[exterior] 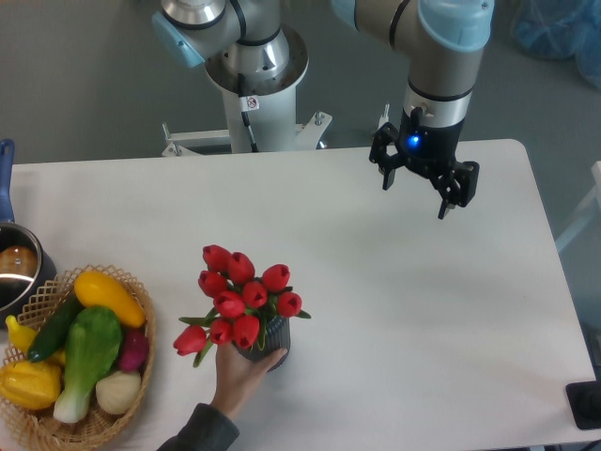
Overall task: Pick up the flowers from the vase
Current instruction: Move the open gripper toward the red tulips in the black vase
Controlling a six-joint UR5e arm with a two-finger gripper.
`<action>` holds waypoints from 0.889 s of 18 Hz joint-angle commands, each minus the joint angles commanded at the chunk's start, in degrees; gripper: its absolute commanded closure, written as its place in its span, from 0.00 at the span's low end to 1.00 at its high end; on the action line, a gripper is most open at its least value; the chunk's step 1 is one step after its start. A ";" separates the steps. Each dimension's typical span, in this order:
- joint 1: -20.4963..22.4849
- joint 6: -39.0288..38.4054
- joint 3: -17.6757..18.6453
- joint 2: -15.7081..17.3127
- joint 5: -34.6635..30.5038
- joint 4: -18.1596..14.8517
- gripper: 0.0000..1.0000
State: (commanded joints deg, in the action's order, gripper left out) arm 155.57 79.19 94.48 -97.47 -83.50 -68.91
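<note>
Risk first: a person's bare hand (pixel 242 368), reaching in from the near edge of the white table (pixel 394 310), cupping the short dark grey ribbed vase (pixel 266 340). Could be struck or pinched on any descent towards the bunch of red tulip buds with green stems and leaves (pixel 240 301), standing in the vase left of centre. Could also topple the vase if caught on a splayed outer bud or pulled sideways.

Black two-finger gripper (pixel 421 184) hanging well apart, up at the far right, above the table. Fingers spread wide, clasping nothing, touching nothing. Woven wicker basket of vegetables (pixel 70 362) at near left.
</note>
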 joint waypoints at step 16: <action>0.62 -2.02 10.46 0.88 18.53 14.32 0.00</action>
State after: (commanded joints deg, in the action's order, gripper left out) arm 156.18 77.17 104.94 -96.59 -64.97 -54.59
